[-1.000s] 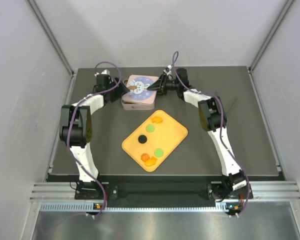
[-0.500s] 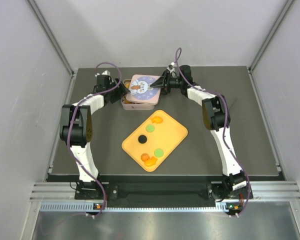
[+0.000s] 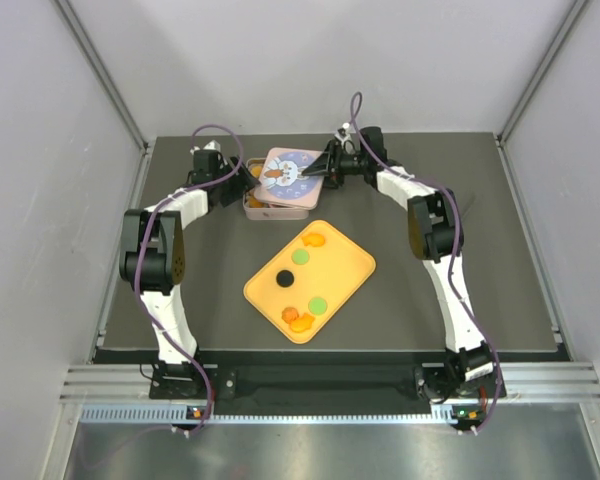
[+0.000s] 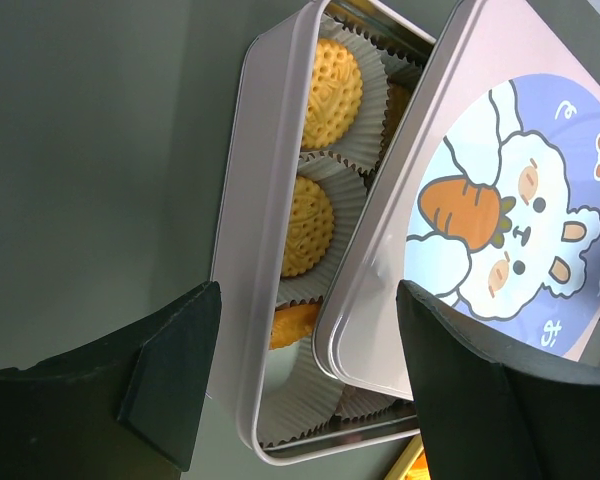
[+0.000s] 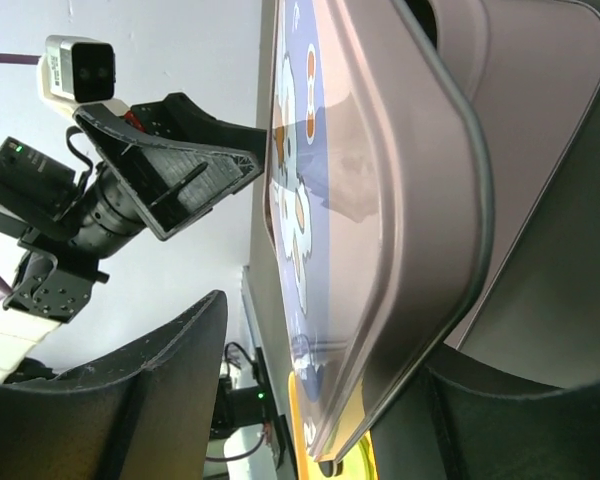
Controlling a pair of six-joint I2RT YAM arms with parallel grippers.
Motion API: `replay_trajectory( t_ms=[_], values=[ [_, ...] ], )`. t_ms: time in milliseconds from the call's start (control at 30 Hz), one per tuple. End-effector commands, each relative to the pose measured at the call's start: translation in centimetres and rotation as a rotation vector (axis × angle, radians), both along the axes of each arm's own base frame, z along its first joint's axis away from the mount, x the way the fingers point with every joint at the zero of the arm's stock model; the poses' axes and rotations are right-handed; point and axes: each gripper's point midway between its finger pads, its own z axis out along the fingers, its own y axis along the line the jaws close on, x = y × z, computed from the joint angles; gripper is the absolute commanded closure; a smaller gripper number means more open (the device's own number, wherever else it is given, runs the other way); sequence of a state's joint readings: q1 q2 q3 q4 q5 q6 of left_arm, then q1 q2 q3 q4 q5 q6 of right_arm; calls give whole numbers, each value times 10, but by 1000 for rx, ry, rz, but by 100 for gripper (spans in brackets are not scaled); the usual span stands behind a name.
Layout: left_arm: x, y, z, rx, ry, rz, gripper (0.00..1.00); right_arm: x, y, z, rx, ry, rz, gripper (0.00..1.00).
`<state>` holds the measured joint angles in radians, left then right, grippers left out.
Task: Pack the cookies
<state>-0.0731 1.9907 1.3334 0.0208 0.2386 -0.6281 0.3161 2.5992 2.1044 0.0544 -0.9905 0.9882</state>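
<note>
A pink tin stands at the back of the table. Its rabbit-picture lid is tilted and shifted right, uncovering the tin's left side. In the left wrist view the tin holds orange cookies in white paper cups under the lid. My left gripper is open, its jaws astride the tin's near left corner. My right gripper is open around the lid's right edge; the lid rests against one finger. Loose cookies, orange, green and black, lie on a yellow tray.
The yellow tray lies just in front of the tin, mid-table, with another green cookie and orange ones at its near end. Grey walls close in the dark table on the left, right and back.
The lid has slid right and tipped up off the tin, exposing orange cookies at the left. My right gripper moved slightly back and right with it. My left gripper stayed put.
</note>
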Motion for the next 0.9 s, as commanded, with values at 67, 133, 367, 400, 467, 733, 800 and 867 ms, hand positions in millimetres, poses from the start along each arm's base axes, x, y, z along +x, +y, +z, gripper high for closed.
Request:
replay_trajectory(
  t_ms=[67,133,367,400,467,733,800,867],
  values=[
    [8,-3,13,4,-36,-19,24,8,-25,-30,-148,27,-74,45],
    [8,-4,13,6,-39,-22,24,9,-28,-33,-164,24,-84,45],
    [8,-4,12,2,-36,-23,24,8,-32,-29,-172,12,-82,44],
    [9,-4,12,0,-36,-23,24,8,-32,-28,-174,6,-84,44],
    [9,-5,13,1,-38,-26,24,10,-32,-26,-181,-1,-90,44],
    [11,-6,14,-2,-43,-36,24,10,-25,-27,-235,-36,-90,46],
    [12,-7,15,-3,-45,-38,24,12,-22,-23,-253,-58,-93,47],
    [12,-8,15,-6,-46,-42,24,12,-19,-19,-270,-81,-88,47]
  ],
)
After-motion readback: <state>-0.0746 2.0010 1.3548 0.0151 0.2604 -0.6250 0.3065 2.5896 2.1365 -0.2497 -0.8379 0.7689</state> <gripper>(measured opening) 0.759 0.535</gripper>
